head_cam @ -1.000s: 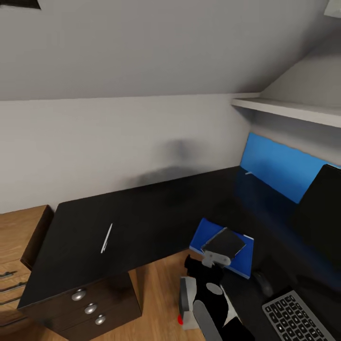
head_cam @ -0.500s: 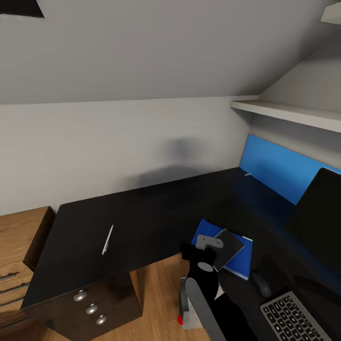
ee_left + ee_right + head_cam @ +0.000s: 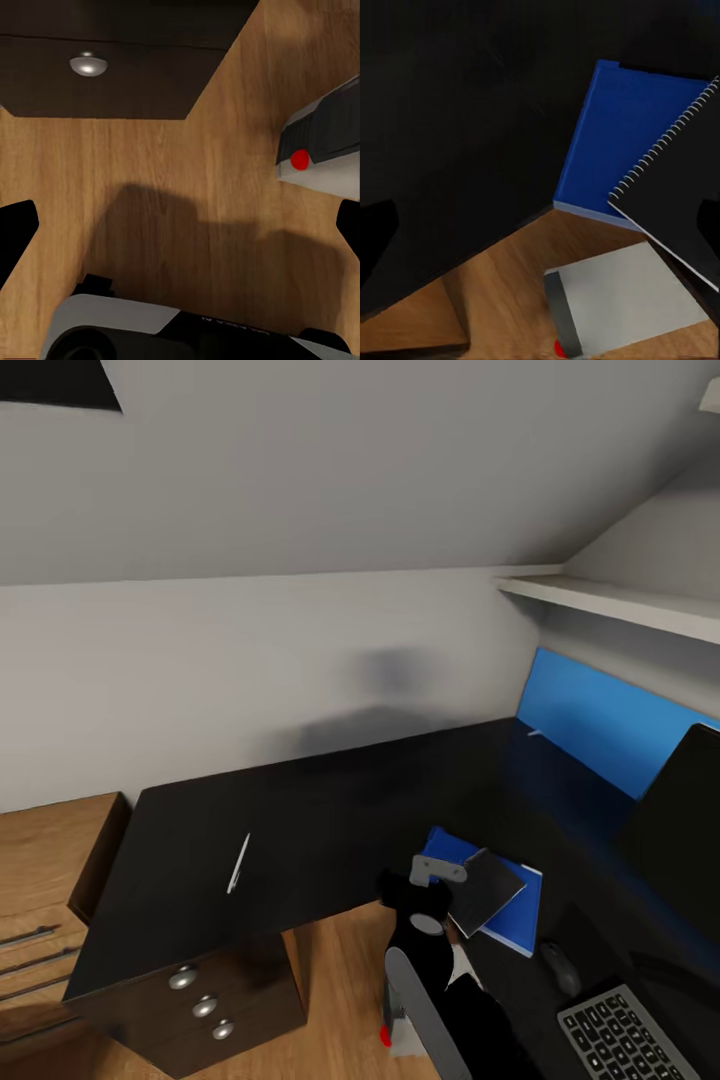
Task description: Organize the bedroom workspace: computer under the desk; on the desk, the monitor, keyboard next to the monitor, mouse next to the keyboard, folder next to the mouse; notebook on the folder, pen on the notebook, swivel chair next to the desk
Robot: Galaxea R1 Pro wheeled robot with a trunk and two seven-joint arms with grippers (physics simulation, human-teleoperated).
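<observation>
The pen (image 3: 239, 863) lies flat on the black table (image 3: 330, 800), well apart from the right jaws (image 3: 437, 872) and off to their left, above the drawer unit (image 3: 205, 1005). Those jaws hang over the table's inner corner, at the near corner of the notebook (image 3: 487, 889), which rests on the blue folder (image 3: 520, 925); whether they pinch the cover or stand released cannot be told, the fingertips being dark and small. Below them on the wood floor (image 3: 150, 187) stands the computer (image 3: 622, 304). The left jaws (image 3: 180, 225) are spread wide over that floor. Right of the notebook sit the mouse (image 3: 562, 968), keyboard (image 3: 625, 1038) and monitor (image 3: 690, 810).
</observation>
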